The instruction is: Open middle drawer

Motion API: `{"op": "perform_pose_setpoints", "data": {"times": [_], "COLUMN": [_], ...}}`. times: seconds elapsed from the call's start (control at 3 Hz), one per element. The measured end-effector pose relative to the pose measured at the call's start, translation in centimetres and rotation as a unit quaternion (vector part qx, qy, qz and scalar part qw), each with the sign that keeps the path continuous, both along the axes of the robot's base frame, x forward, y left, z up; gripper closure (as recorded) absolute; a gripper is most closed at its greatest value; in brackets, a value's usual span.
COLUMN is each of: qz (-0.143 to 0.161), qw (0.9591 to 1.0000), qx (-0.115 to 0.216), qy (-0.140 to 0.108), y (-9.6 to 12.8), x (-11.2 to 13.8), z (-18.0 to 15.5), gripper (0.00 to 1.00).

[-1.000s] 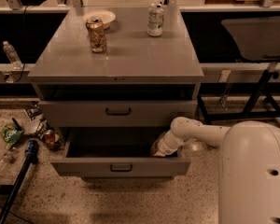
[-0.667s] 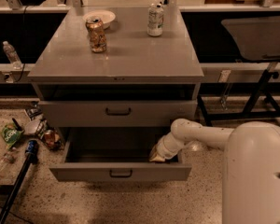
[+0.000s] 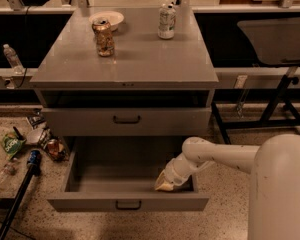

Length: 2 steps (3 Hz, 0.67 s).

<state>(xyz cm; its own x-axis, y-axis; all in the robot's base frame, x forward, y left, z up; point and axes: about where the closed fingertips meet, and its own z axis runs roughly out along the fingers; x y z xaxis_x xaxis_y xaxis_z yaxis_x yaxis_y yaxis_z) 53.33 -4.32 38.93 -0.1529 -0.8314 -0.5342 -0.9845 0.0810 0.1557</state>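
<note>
**A:** Start at the left. What is there?

**B:** Litter on the floor at nine o'clock from the cabinet, with a green bag (image 3: 11, 144) among it. A water bottle (image 3: 11, 58) stands on the ledge above. On the desk (image 3: 140, 66) a dented can (image 3: 104, 37) stands just in front of a plate (image 3: 107, 19), and a white can (image 3: 166, 21) is at two o'clock from it.

**A:** And the middle drawer?

**B:** The middle drawer (image 3: 120, 176) stands pulled well out below the shut upper drawer (image 3: 80, 123). It looks bare inside, and its front faces six o'clock.

**A:** How will it handle?

**B:** It is stiff sheet metal and, being empty, I judge it light. It should move only straight out along its slides. The front is smooth, so the loop handle (image 3: 127, 204) at the middle of it is the proper hold.

**A:** Where is the gripper?

**B:** The gripper (image 3: 166, 183) is down inside the drawer at its four o'clock corner, just behind the front and near the right wall. I cannot tell whether it is clenched or released. The white arm (image 3: 220, 156) reaches in from three o'clock.

**A:** Any risk?

**B:** Pulling so far off-centre could skew the drawer and make it bind.
</note>
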Motion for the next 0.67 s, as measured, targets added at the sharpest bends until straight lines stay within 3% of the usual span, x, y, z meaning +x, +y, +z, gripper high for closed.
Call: {"op": "perform_pose_setpoints", "data": {"times": [0.33, 0.67], "qz": [-0.005, -0.006], "qw": [0.9998, 0.9995], "qx": [0.011, 0.009], "qy": [0.016, -0.030], "y": [0.6, 0.4], "x": [-1.8, -1.0], "z": [0.7, 2.9], "gripper": [1.00, 1.00]}}
